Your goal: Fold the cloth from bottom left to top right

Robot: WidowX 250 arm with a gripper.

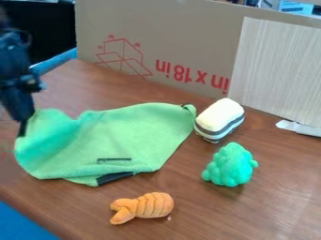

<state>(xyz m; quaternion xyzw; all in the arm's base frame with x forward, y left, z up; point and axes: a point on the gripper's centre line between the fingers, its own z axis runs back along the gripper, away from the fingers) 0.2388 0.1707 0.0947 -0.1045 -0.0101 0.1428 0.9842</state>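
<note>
Cloth weight: the green cloth (119, 138) is being judged light, with little lifting force being called for.
Cloth feel: a soft, limp fabric is being suggested by the wavy outline; sagging is being expected under any raised corner, and no breakage is being feared.
Cloth slip: good grip is being promised by the matt, slightly fuzzy face.
Hold: a shallow pinch of the lower left edge is being advised, with scraping of the wooden surface (276, 178) being avoided.
End effector: the black end effector (24, 127) is being held at the cloth's left edge; it is being pressed together on fabric.
Cloth place: the surface is being covered left of the striped toy (219, 119).
Cloth look: bright green is being shown, with a black tag (115, 178) at the lower edge.
</note>
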